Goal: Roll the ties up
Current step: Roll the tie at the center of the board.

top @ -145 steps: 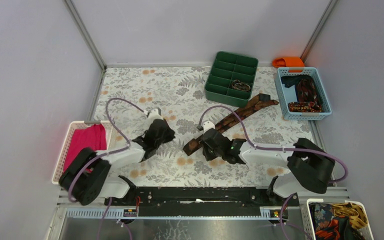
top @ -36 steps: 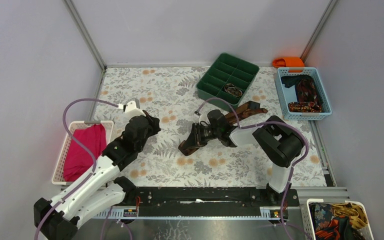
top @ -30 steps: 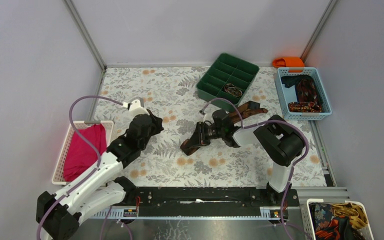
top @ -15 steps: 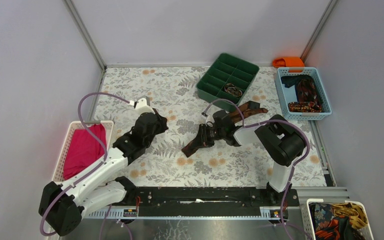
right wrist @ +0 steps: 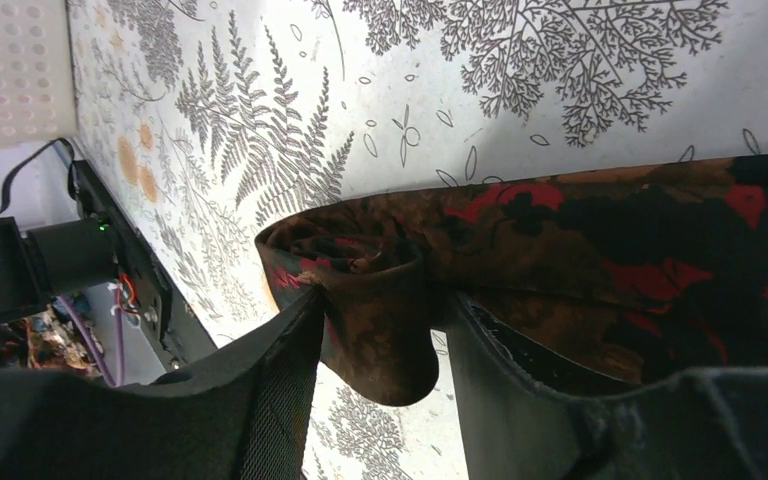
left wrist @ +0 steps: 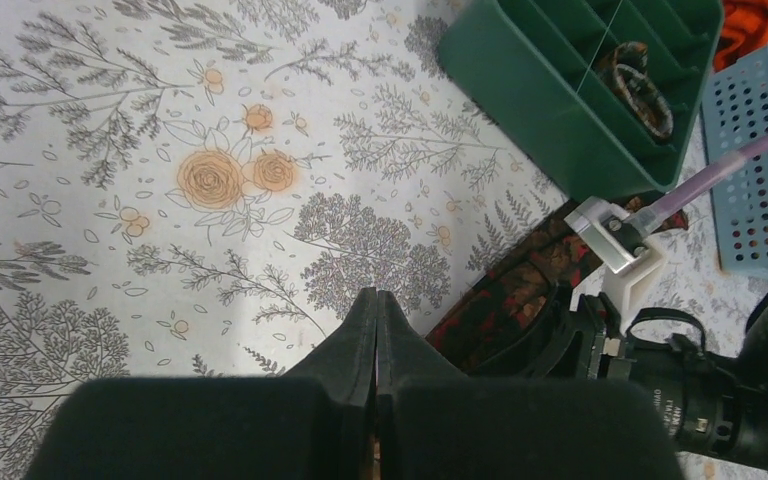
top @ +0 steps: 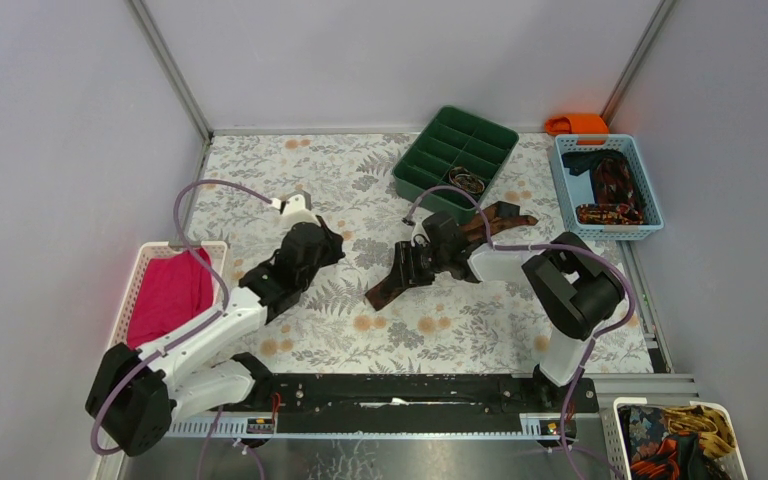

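Top external view: one brown-and-red patterned tie (top: 385, 290) lies slantwise at mid-table, its near end started into a loose coil, its far end (top: 505, 214) running toward 2 o'clock. The right gripper (top: 410, 268) sits astride that coil. In the right wrist view its jaws stand moderately parted with the folded fabric (right wrist: 380, 340) between them; whether they pinch it cannot be told. The left gripper (left wrist: 375, 300) hovers at 9 o'clock of the tie, jaws pressed together and empty.

The tie looks light, limp and probably slick, so the coil is likely to spring loose unless it is pinched across its full width at the rolled end.

A green divided tray (top: 415, 180) stands just beyond the tie at 12 o'clock, with one roll (top: 467, 181) in a compartment, and crowds the far end. A blue basket (top: 561, 190) of ties sits at 2 o'clock, an orange cloth (top: 578, 124) behind it. A white basket (top: 138, 265) holding a magenta cloth (top: 168, 295) lies well apart at 9 o'clock.
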`<state>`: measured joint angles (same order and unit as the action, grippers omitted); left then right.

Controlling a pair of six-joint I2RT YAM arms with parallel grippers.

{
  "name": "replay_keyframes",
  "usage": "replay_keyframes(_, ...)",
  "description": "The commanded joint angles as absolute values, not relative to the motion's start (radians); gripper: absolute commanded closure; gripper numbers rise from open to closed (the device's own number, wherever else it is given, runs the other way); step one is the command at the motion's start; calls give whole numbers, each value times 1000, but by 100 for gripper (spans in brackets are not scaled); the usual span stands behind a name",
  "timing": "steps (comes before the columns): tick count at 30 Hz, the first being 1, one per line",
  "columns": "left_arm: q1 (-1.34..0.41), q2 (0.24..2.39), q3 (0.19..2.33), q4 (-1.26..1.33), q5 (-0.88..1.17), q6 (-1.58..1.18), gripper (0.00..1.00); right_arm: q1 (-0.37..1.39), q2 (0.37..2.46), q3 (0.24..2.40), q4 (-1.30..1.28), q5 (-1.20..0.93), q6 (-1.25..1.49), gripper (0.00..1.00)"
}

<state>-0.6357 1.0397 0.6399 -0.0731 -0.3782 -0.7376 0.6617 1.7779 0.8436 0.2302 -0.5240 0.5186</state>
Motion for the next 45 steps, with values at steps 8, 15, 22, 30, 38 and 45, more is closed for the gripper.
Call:
replay_keyframes(8, -646, 1218, 586, 124, -313, -720, 100, 661, 1700, 898, 71, -387, 402, 52)
replay_keyframes(15, -647, 1324, 582, 202, -275, -714, 100, 666, 1727, 945, 26, -353, 368, 52)
replay_keyframes(22, -646, 1421, 589, 258, -272, -682, 100, 702, 1649, 944, 15, -303, 347, 47)
replay_keyframes(30, -644, 1584, 641, 326, -236, -666, 100, 818, 1470, 877, -90, -87, 346, 50)
replay_keyframes(38, -644, 1662, 705, 344, -205, -629, 100, 831, 1433, 711, -12, -64, 413, 81)
replay_keyframes(45, -644, 1686, 695, 377, -156, -595, 100, 865, 1538, 680, 115, -76, 464, 95)
